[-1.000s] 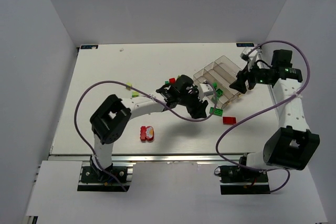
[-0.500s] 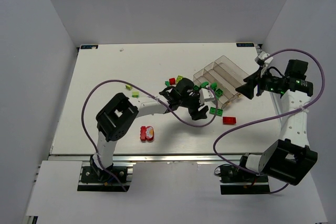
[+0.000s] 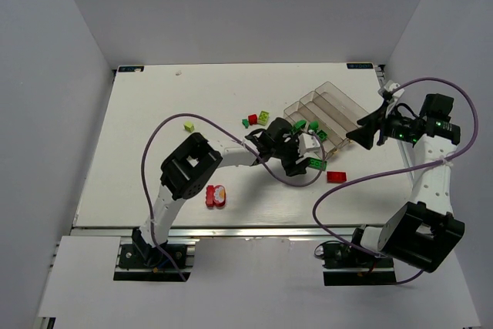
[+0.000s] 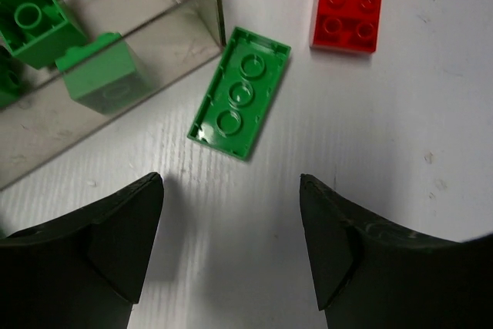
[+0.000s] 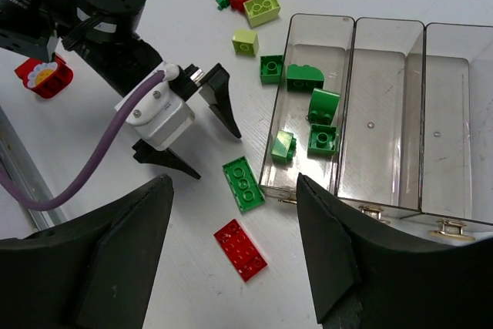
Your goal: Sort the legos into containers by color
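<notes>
White table (image 3: 154, 113): green lego (image 4: 239, 103) beside clear tray (image 4: 177, 17).

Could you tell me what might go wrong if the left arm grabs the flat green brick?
The flat green brick lies close to a corner of the tray; a finger of the left gripper may strike that wall. The brick lies skewed to the jaws, so it could twist out.

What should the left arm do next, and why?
Probably advance the open, empty left end effector onto the green brick and close: that brick lies on the table just outside the tray compartment holding other green bricks.
</notes>
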